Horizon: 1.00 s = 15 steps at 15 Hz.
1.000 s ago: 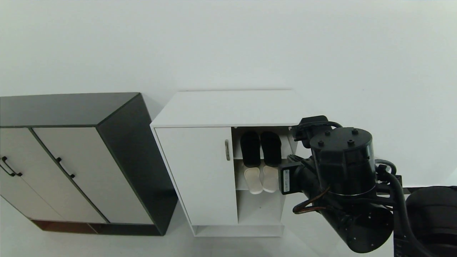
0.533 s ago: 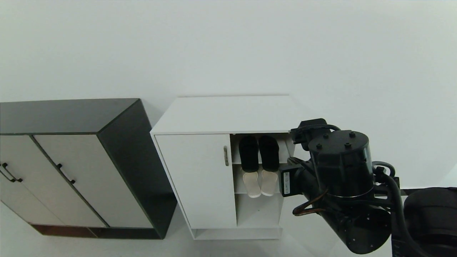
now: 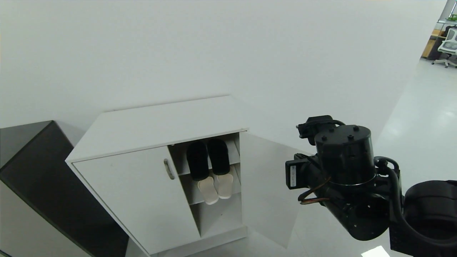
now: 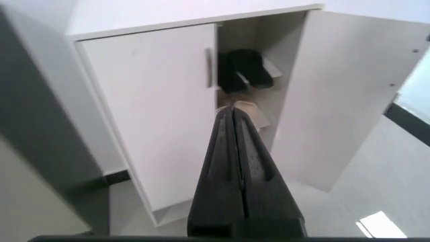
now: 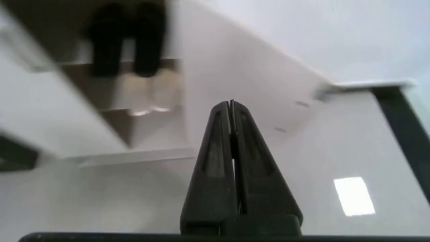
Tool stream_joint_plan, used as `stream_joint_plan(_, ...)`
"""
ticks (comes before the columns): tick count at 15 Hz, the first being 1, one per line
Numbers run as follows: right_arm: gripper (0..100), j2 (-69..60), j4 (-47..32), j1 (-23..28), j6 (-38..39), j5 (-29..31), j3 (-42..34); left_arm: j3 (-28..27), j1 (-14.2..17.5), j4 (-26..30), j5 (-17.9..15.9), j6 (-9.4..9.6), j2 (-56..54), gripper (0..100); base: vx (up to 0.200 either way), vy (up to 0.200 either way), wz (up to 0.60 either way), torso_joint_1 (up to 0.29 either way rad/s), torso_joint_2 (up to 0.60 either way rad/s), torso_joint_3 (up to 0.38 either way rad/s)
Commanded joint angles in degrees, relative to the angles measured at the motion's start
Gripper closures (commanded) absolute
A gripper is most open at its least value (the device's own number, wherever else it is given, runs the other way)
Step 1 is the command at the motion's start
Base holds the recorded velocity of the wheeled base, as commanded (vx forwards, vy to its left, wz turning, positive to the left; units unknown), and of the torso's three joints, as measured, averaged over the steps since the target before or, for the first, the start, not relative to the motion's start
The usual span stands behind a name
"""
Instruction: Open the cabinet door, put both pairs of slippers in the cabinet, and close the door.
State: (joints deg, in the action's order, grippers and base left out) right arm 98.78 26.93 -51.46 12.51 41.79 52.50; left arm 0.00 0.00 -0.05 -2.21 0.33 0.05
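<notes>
**A:** The left gripper [image 4: 232, 114] had its fingers pressed flat together with nothing between them. It hung in front of the cabinet [image 4: 168, 17], about level with the seam where the closed door [image 4: 161, 114] met the open bay.

**B:** And the slippers?

**A:** Already inside the cabinet: the black slippers [image 4: 245, 67] on the top shelf, the white slippers [image 4: 248, 111] on the shelf beneath. Both pairs looked to poke out past the shelf fronts.

**B:** The right wrist view?

**A:** The right gripper [image 5: 232, 106] was likewise clamped on nothing, with the open door [image 5: 269, 67] beyond its tip.

**B:** So only the closing seemed left. What could have gone wrong?

**A:** In the head view the door stood swung wide from the cabinet's right edge, and the right arm [image 3: 342, 167] was near its free edge. I couldn't tell on which side. Closed fingers on a flat panel might skid, and a push close to the hinge would likely do little. If the slippers did protrude, the door could catch them and spring back.

**B:** Room to move?

**A:** There was open floor [image 3: 410, 117] on the cabinet's door side — plenty for a sweep. The dark cabinet [image 3: 35, 171] crowded the other side.
</notes>
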Motion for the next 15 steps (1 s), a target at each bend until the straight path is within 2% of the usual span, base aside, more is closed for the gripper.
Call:
stream_joint_plan(1,100,0.89,0.05,1.45,0.06,-0.66,-0.21,0.0,0.0,-0.04,0.01,0.02,0.04,100,0.0,0.0,0.0,0.0,0.0,0.0)
stream_joint_plan(4,100,2.29,0.84,3.2,0.15,-0.92,0.05,0.0,0.0,-0.04,0.01,0.11,0.04,100,0.0,0.0,0.0,0.0,0.0,0.0)
stream_joint_plan(7,100,3.26,2.25,5.58,-0.11,-1.1,0.49,0.0,0.0,-0.04,0.01,0.11,0.04,100,-0.2,0.0,0.0,0.004,0.0,0.002)
stream_joint_plan(9,100,5.28,2.16,9.44,-0.11,-2.68,3.13,0.0,0.0,-0.04,0.01,0.11,0.04,100,0.0,0.0,0.0,0.0,0.0,0.0)
stream_joint_plan(11,100,7.39,1.9,14.28,-0.64,-7.42,6.91,0.0,0.0,-0.04,0.01,0.11,0.04,100,0.0,0.0,0.0,0.0,0.0,0.0)
stream_joint_plan(13,100,12.14,1.81,20.34,-2.49,-9.01,13.94,0.0,0.0,-0.04,0.01,0.11,0.04,100,0.0,0.0,0.0,0.0,0.0,0.0)
stream_joint_plan(14,100,13.98,1.72,21.75,-2.49,-9.45,16.14,0.0,0.0,-0.04,0.01,0.11,0.04,100,0.0,0.0,0.0,0.0,0.0,0.0)
stream_joint_plan(15,100,16.88,1.64,24.3,-2.49,-12.79,19.74,0.0,0.0,-0.04,0.01,0.11,0.04,100,0.0,0.0,0.0,0.0,0.0,0.0)
